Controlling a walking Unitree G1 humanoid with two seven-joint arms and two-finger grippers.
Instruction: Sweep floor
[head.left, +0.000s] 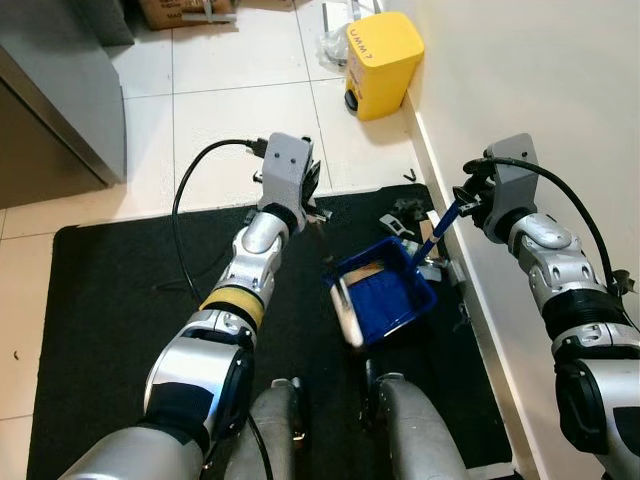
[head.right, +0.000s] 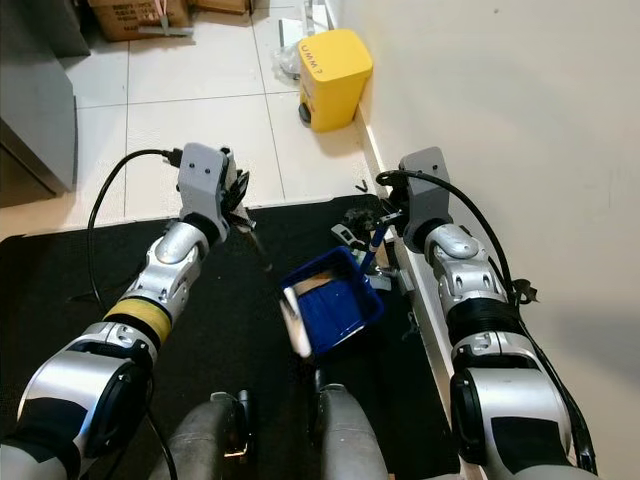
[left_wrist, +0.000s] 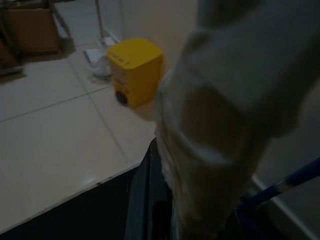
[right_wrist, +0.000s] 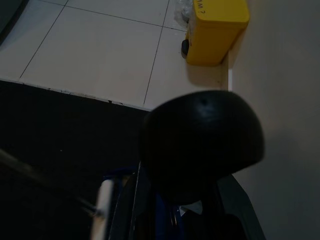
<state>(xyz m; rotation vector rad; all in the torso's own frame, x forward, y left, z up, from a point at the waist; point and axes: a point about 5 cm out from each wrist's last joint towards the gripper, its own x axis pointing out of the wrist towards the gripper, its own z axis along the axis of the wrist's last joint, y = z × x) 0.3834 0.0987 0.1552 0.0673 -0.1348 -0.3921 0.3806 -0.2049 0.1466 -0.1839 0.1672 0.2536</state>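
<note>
I use the blue dustpan (head.left: 385, 292) as my landmark; it stands tilted on the black mat (head.left: 110, 290), close to the white wall (head.left: 540, 90). My right gripper (head.left: 462, 202) is up beside the wall, above the dustpan, with its fingers closed around the dustpan's thin blue handle (head.left: 438, 232). My left gripper (head.left: 312, 205) is on the other side of the dustpan, over the mat edge, and it grips a thin broom stick (head.right: 256, 245) that goes down toward the pan. A white brush part (head.left: 346, 312) touches the pan's near rim. Small dark debris (head.left: 400, 222) lies between the dustpan and the yellow box (head.left: 381, 62) farther along the wall.
</note>
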